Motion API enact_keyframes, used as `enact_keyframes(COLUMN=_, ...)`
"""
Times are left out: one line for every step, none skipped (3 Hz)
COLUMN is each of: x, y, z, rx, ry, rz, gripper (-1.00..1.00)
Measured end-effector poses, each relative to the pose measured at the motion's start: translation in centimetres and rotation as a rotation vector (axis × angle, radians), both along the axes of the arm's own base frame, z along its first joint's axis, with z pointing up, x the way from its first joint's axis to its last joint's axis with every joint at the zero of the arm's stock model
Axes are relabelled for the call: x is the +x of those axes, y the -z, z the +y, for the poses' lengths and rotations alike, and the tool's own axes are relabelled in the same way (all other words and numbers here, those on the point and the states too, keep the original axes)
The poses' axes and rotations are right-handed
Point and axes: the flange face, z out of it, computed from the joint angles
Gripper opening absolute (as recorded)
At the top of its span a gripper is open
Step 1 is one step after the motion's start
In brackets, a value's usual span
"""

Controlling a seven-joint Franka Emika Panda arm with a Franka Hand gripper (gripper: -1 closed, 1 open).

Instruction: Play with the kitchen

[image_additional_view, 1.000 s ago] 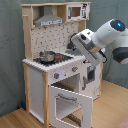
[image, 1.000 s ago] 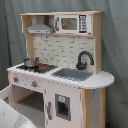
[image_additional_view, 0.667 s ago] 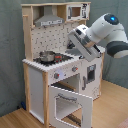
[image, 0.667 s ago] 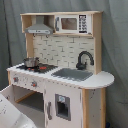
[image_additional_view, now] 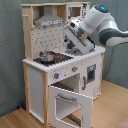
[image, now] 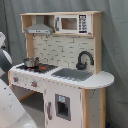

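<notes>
— Kitchen (image_additional_view: 55, 75) placement, relative to your hand (image_additional_view: 75, 47)?
— It is standing right in front of your hand, which is hovering in the air. Oven door (image_additional_view: 70, 102) is hanging open below. Whether your hand is gripping, I cannot tell.

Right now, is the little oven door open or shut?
Open. In the second exterior view the oven door hangs swung sideways and outward from the kitchen, with the dark oven hollow showing behind it.

Soft, even indoor light, faint shadows, no glare; mild blur throughout both exterior views.
</notes>
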Motion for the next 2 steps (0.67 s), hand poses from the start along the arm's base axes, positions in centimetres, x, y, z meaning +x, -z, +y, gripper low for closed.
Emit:
enact_keyframes(x=3.2, y=-1.7, z=-2.3, rx=0.013, ry=0.019, rz=0.062, gripper=1.00)
enact_keyframes(x=5.7, y=-1.6, z=-3.8, rx=0.009, ry=0.030, rz=0.126, gripper=1.00)
